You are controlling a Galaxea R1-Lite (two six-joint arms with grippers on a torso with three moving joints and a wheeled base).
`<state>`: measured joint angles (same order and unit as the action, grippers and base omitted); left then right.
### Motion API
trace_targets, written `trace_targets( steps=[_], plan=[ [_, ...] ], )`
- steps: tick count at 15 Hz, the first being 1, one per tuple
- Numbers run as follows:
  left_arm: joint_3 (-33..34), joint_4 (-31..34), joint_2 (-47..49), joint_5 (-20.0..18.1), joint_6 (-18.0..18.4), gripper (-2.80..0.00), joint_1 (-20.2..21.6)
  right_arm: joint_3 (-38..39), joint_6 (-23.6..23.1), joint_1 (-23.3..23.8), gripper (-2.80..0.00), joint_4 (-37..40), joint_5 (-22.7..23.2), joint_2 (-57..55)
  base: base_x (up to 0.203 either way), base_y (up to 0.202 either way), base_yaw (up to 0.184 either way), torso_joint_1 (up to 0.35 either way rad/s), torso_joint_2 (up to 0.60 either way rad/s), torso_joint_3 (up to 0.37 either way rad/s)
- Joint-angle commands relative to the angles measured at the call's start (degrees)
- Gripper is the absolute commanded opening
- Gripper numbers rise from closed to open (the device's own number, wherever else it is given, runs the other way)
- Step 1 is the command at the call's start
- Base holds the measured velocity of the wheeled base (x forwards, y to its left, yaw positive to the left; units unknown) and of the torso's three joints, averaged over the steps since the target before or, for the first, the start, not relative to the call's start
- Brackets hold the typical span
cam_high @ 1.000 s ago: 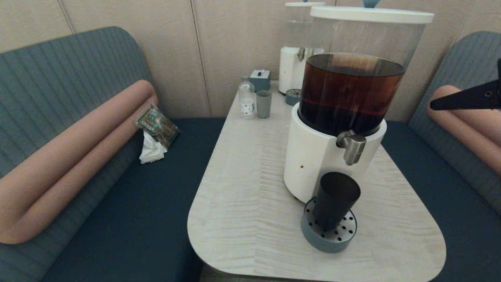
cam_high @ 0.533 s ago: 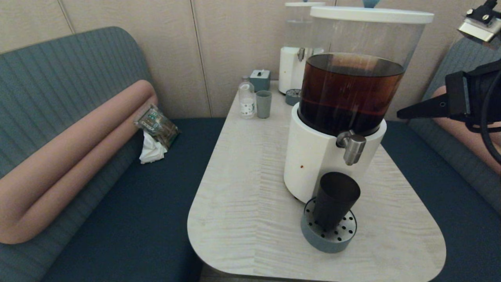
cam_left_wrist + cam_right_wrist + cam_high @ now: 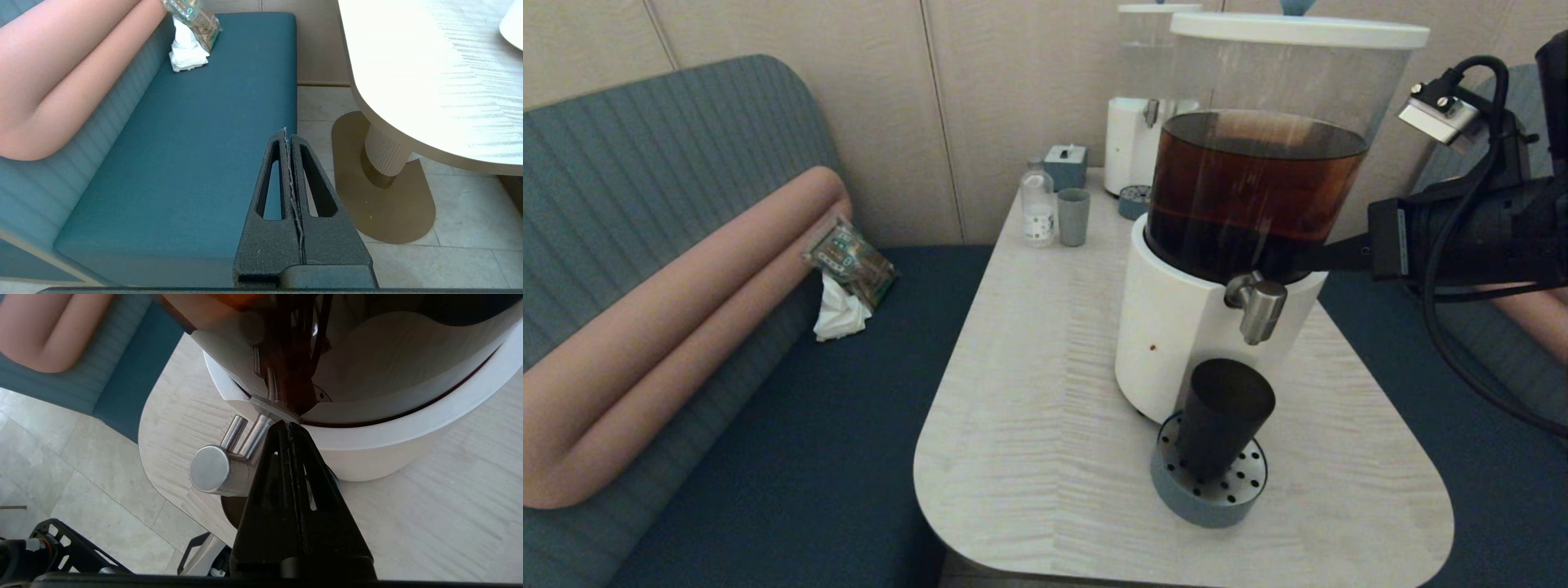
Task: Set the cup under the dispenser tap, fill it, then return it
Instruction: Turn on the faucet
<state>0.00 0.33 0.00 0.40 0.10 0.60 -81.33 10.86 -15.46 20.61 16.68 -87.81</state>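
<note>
Matte dark plastic cup point(image 3: 1223, 416) — brushed-steel dispenser tap point(image 3: 1258, 304) — pale wood-grain table point(image 3: 1029, 425).

table point(image 3: 1029, 392): pale wood | back end: small bottle point(image 3: 1037, 204), grey-green cup point(image 3: 1073, 217) just beside, blue box point(image 3: 1065, 166), clear-liquid dispenser point(image 3: 1141, 122) | left bench point(image 3: 792, 441): packet point(image 3: 851, 260) over white tissue point(image 3: 839, 313)

Worktop point(image 3: 1029, 392) between two benches. Dispenser point(image 3: 1241, 245) at right of centre; its tap point(image 3: 1258, 306) projects from the front. Drip tray point(image 3: 1209, 486) stands on the worktop before the dispenser's base; the cup point(image 3: 1221, 416) stands upright on the tray, below the tap. Behind: second dispenser point(image 3: 1147, 98), with bottle point(image 3: 1037, 204), small cup point(image 3: 1073, 216) and box point(image 3: 1066, 166) to its left. Right pincer point(image 3: 1319, 257) reaches in level from the right, tips just beside the tap's root. Packet point(image 3: 849, 261) and tissue point(image 3: 840, 314) lie on the left bench point(image 3: 792, 425).
</note>
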Motion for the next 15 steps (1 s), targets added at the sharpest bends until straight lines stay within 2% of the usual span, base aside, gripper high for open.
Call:
trace_targets(
  steps=[1,6,10,15],
  plan=[
    [0.1,0.0,0.1,0.0,0.0,-2.80,0.0,0.2,0.0,-0.2,-2.80,0.1,0.2,0.6,0.000,0.000,0.000,0.000,0.00,0.000],
    [0.1,0.0,0.1,0.0,0.0,-2.80,0.0,0.5,0.1,-0.3,-2.80,0.5,0.5,0.9,0.000,0.000,0.000,0.000,0.00,0.000],
    [0.0,0.0,0.1,0.0,0.0,-2.80,0.0,1.3,0.4,-2.8,-2.80,0.4,0.7,0.9,0.000,0.000,0.000,0.000,0.00,0.000],
    [0.1,0.0,0.1,0.0,0.0,-2.80,0.0,1.3,0.5,-3.4,-2.80,0.3,0.7,-0.1,0.000,0.000,0.000,0.000,0.00,0.000]
  ],
)
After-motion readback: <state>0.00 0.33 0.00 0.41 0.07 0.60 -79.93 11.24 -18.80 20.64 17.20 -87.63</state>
